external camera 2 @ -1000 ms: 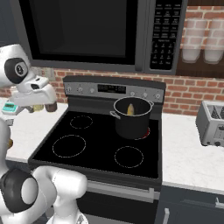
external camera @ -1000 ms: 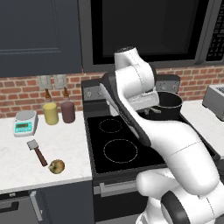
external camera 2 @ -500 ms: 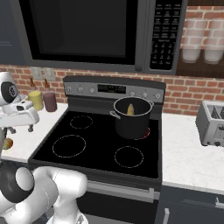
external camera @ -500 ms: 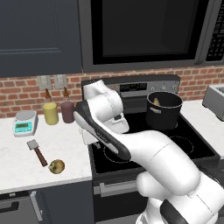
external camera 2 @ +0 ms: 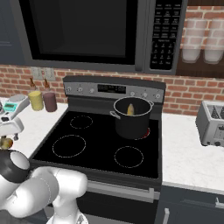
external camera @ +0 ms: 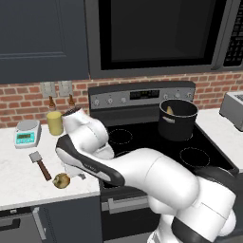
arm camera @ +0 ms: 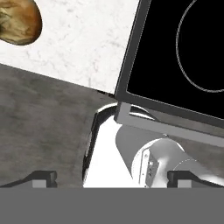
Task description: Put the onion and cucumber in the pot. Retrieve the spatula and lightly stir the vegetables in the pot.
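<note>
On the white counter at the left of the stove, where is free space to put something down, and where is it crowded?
Bare counter lies in front of the scale, left of the spatula. It is crowded along the stove edge, where the onion lies under the arm, and at the brick wall by the yellow jar.

Tan-brown onion (external camera: 61,180) on white marbled counter (external camera: 19,175), dark grey pot (external camera: 177,119) on black stovetop (external camera: 156,142), red brick wall (external camera: 28,102), yellow jar (external camera: 54,123).

Base views flank stove (external camera: 156,142), hand view close above counter (arm camera: 87,39)
</note>
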